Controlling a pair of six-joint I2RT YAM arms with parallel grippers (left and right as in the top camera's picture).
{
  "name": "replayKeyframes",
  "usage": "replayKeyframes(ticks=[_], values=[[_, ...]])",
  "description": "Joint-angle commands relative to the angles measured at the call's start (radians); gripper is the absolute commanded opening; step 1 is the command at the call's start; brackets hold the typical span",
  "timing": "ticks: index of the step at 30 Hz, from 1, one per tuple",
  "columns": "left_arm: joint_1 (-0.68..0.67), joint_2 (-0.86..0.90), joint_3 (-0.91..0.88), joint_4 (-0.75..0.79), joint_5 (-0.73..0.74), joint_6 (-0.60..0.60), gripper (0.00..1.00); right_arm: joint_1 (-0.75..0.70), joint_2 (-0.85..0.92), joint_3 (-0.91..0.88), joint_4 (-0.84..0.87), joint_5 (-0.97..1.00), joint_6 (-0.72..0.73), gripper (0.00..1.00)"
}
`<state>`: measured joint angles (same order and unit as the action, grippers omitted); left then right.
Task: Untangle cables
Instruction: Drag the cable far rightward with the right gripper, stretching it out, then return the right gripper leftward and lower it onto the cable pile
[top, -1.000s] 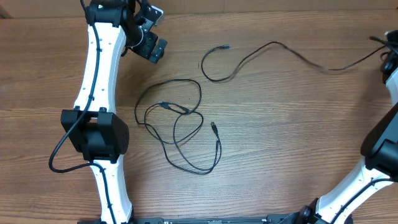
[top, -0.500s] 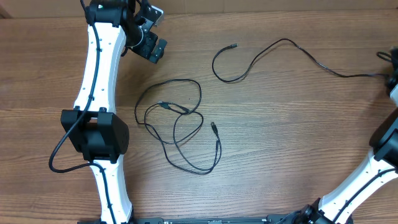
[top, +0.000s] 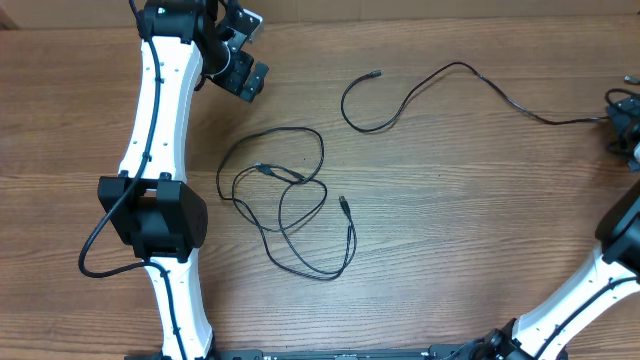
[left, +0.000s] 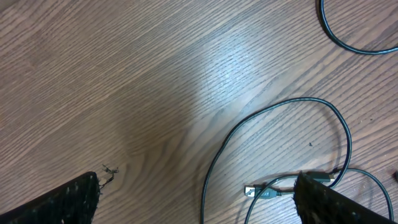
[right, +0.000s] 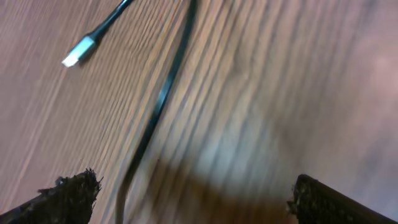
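Overhead: free cable (top: 460, 65) lies strung out at the far right, well apart from the tangle (top: 285, 200) mid-table.
Right gripper (top: 622, 108): fingers wide apart, empty, beside the free cable's end.
Left gripper (top: 243, 62): fingers wide apart, empty, near the tangle.
Step, I judge: start on the tangle.
How: pinch one plug (top: 343, 203), then draw slowly along its run so the loops slip rather than cinch.

- One loose black cable (top: 450, 68), toward 1 o'clock.
- One tangled bunch of black cables (top: 285, 205), centre; number inside unclear.
- Two robot arms: left arm (top: 160, 110), right arm (top: 580, 295).
- One wooden surface (top: 450, 220).
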<state>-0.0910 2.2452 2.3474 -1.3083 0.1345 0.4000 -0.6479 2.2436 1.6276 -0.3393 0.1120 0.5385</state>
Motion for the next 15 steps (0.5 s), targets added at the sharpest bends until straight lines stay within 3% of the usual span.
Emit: replayKeyframes(ticks=[1,15], values=[[0.003,0.008,-0.005,0.004,-0.004,0.019,1.00,-0.003,-0.196,0.008,-0.099,-0.010,-0.024,1.00],[0.003,0.008,-0.005,0.004,-0.004,0.019,1.00,0.106,-0.510,0.008,-0.621,-0.291,-0.060,1.00]])
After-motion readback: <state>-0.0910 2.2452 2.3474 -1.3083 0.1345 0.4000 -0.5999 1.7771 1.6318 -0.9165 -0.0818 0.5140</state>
